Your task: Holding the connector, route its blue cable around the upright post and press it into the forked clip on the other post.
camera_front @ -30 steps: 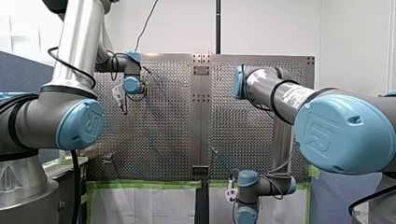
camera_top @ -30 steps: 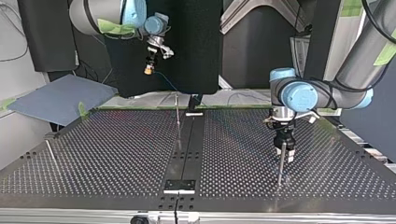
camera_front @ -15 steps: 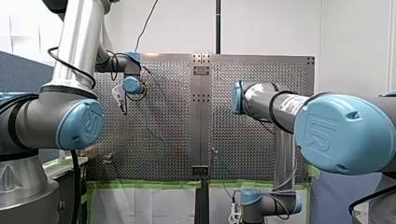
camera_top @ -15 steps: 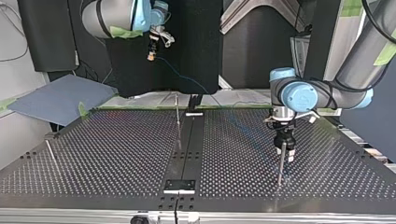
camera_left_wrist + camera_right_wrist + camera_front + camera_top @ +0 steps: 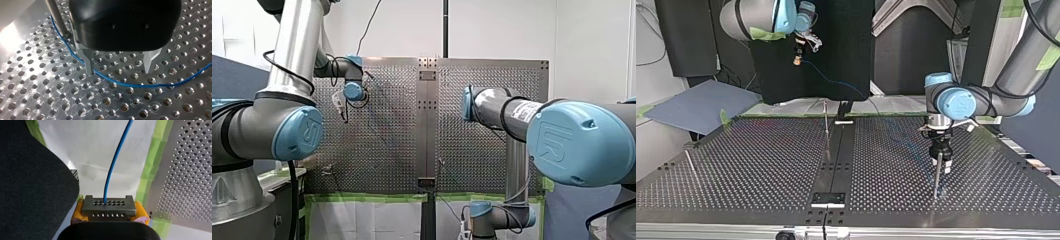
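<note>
Checking the hold first: what has the connector (image 5: 109,207)? — Inspector

My right gripper (image 5: 796,56), raised off the far edge of the table (image 5: 761,165) in the top view. Its yellow pads (image 5: 78,212) are clamped on the connector, and the blue cable (image 5: 125,85) leaves it straight ahead. — Operator

And my left gripper (image 5: 119,65)? — Inspector

Low over the table, metal fingers (image 5: 88,62) spread, gripping nothing. The cable lies on the table across their tips and bends against the foot of the upright post (image 5: 57,20) just beside them. — Operator

Recommendation: carry the connector on under light, even tension, so the bend hugs the post's foot and does not ride up it. The left fingers, in my judgement, should guard the cable low rather than pinch it. The forked clip is too small to identify; confirm its post before pressing down. — Inspector
</note>
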